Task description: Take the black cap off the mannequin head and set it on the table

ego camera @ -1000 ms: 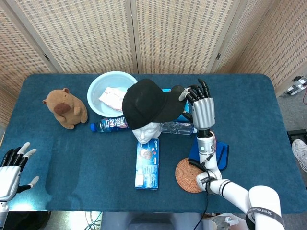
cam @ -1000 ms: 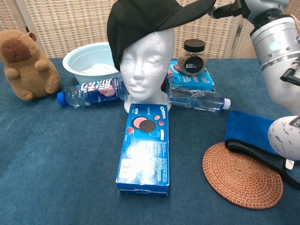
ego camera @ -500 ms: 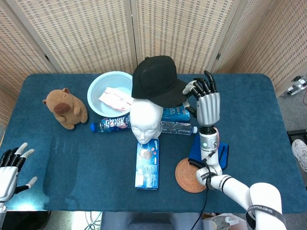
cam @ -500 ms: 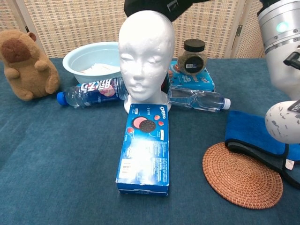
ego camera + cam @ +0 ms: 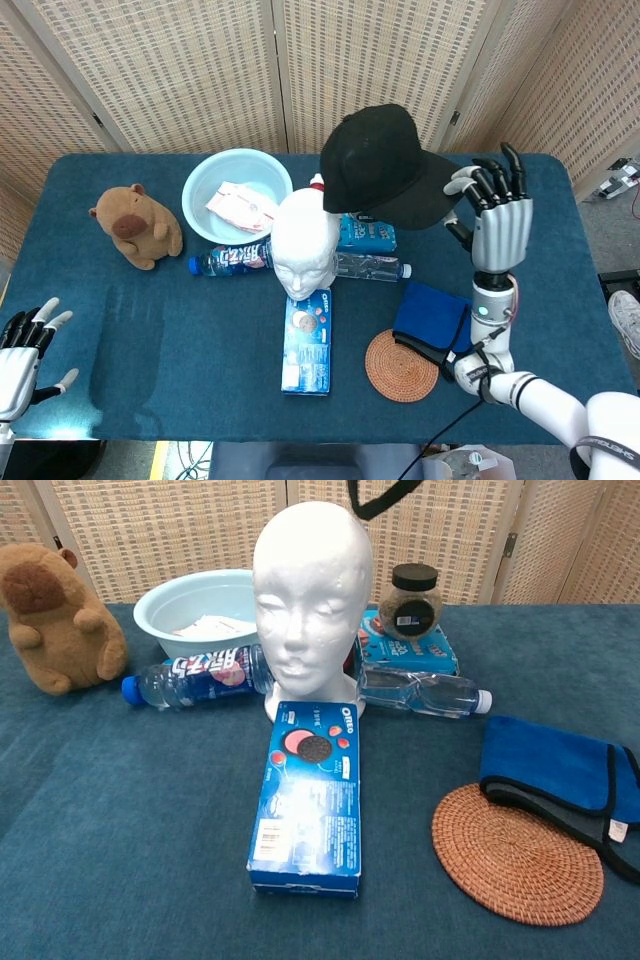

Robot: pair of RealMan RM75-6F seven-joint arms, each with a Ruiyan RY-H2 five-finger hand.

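The black cap [image 5: 385, 165] hangs in the air, up and to the right of the white mannequin head [image 5: 305, 245]. My right hand [image 5: 494, 215] holds it by the brim edge, thumb against it and the other fingers pointing up. The mannequin head [image 5: 305, 590] stands bare at the table's middle. In the chest view only a sliver of the cap [image 5: 380, 497] shows at the top edge, and the right hand is out of frame. My left hand [image 5: 22, 350] sits at the lower left table corner, fingers spread, holding nothing.
A brown plush [image 5: 135, 225], a light blue bowl [image 5: 215, 180] and two water bottles [image 5: 230, 260] [image 5: 425, 693] surround the head. An Oreo box [image 5: 307, 340] lies in front. A wicker coaster [image 5: 400, 365] and a blue cloth [image 5: 432, 318] lie right, a jar [image 5: 411, 602] behind.
The right hand lifted the cap off the mannequin head and carried it up and to the right. The head is now bare. The left hand stayed low at the left.
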